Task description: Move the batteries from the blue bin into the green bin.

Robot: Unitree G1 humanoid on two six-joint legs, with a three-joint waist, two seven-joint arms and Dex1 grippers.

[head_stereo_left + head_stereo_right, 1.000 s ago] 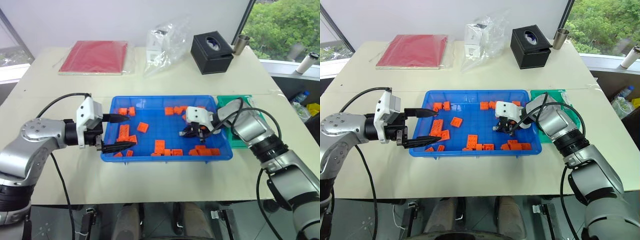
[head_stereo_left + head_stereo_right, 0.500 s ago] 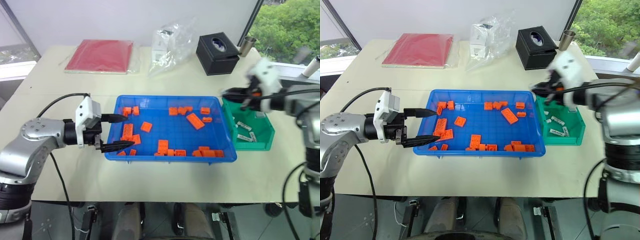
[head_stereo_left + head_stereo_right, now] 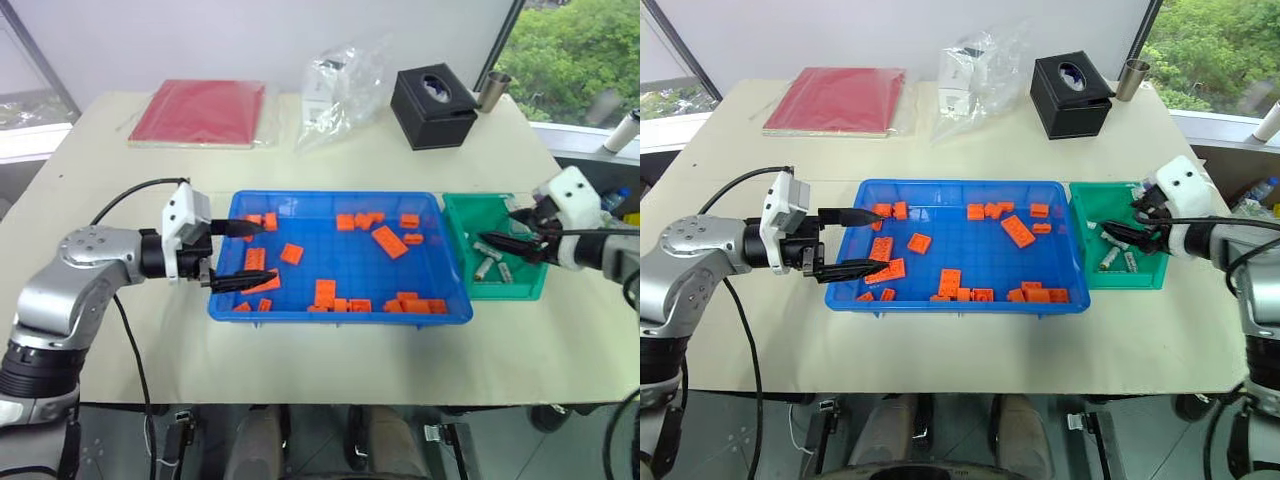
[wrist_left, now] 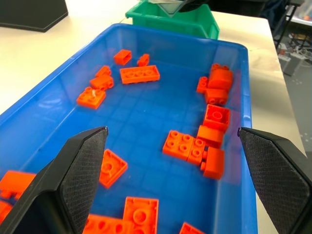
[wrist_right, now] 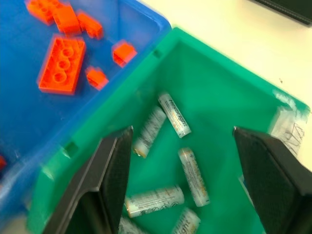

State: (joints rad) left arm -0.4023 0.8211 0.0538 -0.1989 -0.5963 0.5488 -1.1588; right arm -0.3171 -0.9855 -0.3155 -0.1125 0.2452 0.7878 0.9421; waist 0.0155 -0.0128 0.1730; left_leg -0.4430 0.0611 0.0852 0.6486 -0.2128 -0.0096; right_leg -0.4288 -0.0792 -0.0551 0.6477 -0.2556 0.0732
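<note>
The blue bin (image 3: 340,314) sits mid-table and holds scattered orange bricks (image 3: 389,241). At its left end my left gripper (image 3: 248,256) hangs open just over the rim, nothing between its fingers (image 4: 83,165). To the right stands the green bin (image 3: 512,292) with several silver batteries (image 5: 173,114) lying on its floor. My right gripper (image 3: 505,230) hovers over this bin, open and empty, with the batteries (image 3: 488,266) below its wide-spread fingers (image 5: 109,170).
A red book (image 3: 198,112), a crumpled clear bag (image 3: 340,82), a black tissue box (image 3: 432,92) and a metal cup (image 3: 489,90) stand along the far side of the table. The green bin is close to the table's right edge.
My right gripper swung from inside the blue bin rightward to over the green bin and went from shut to open. The left gripper stayed at the blue bin's left end.
</note>
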